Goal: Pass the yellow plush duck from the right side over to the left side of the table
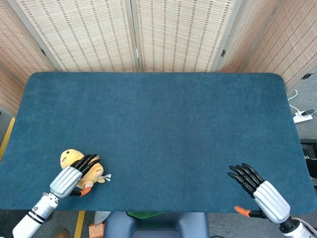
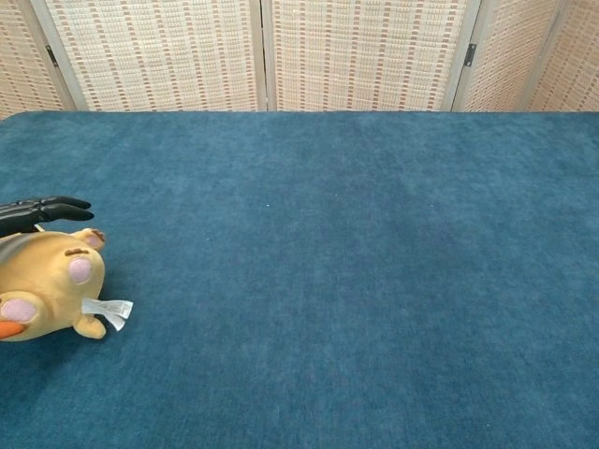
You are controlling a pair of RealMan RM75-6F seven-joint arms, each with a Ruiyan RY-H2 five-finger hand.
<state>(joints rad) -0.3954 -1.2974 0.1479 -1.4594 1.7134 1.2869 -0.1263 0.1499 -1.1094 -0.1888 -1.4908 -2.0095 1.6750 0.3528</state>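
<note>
The yellow plush duck (image 1: 70, 158) lies on the blue table (image 1: 163, 124) near its front left corner, with a white tag at its side. My left hand (image 1: 71, 179) reaches over the duck's body from the front, fingers stretched straight. In the chest view the duck (image 2: 49, 293) rests on the cloth, and the black fingers (image 2: 45, 210) of the left hand extend just above and behind it with a small gap; an orange thumb tip shows at the frame's left edge. My right hand (image 1: 258, 191) hovers at the front right edge, fingers spread, holding nothing.
Woven folding screens (image 1: 133, 34) stand behind the table's far edge. A white power strip (image 1: 302, 117) lies on the floor to the right. Yellow floor tape (image 1: 5, 139) runs along the left side.
</note>
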